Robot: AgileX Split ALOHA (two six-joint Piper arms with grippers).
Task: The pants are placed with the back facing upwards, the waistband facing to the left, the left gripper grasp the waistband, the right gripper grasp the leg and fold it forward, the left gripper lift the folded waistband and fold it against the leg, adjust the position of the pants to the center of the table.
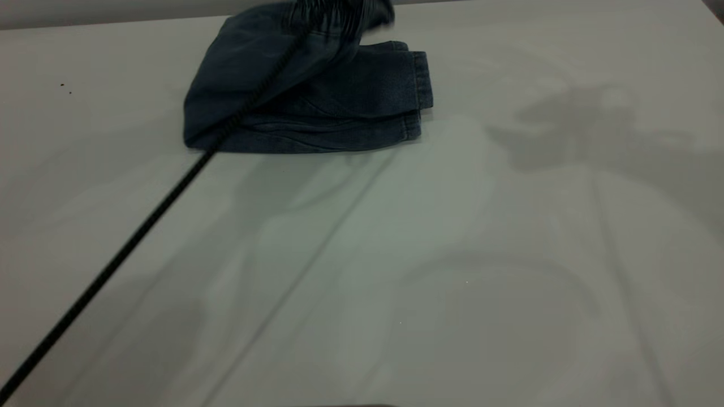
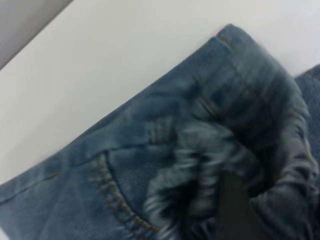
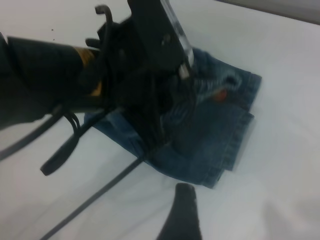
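1. We note the folded blue denim pants point(image 1: 317, 96): dark navy in the exterior view, mid-blue with whitish faded streaks in the left wrist view.
2. Tan-orange stitching outlines the curved pocket seam point(image 2: 114, 197).
3. A small orange-red patch point(image 3: 218, 95) shows on the denim.
4. The smooth flat table point(image 1: 452, 254) reads plain white-grey, with soft grey shadows.
5. The angular left gripper point(image 3: 172, 75) is black; a thin black cable point(image 1: 141, 220) crosses the table.

No readable text, labels or numbers anywhere.

Folded pants point(image 1: 317, 102) on table point(image 1: 452, 254).
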